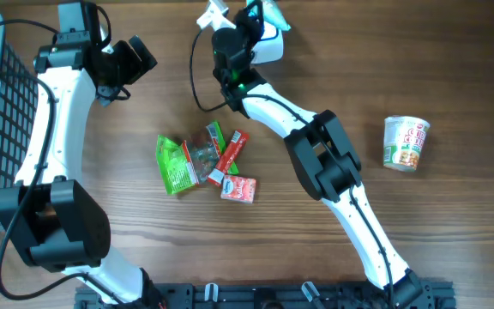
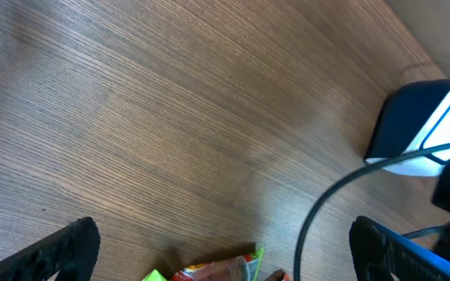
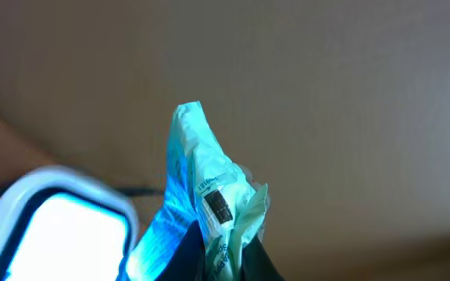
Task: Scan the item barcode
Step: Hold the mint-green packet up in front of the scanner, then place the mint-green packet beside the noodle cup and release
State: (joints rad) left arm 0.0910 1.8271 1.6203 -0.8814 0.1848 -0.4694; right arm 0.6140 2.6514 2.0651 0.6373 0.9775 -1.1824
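Beside scanner, packet with blurry barcode

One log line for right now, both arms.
right gripper: shut on pale green packet, barcode visible, beside lit scanner | left gripper: open, empty, over table | on table: snack packets, noodle cup

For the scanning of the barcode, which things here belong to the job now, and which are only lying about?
In the job:
- pale green packet, its barcode showing
- right gripper, shut on the packet
- scanner

Lying about:
- pile of snack packets
- noodle cup
- wire basket
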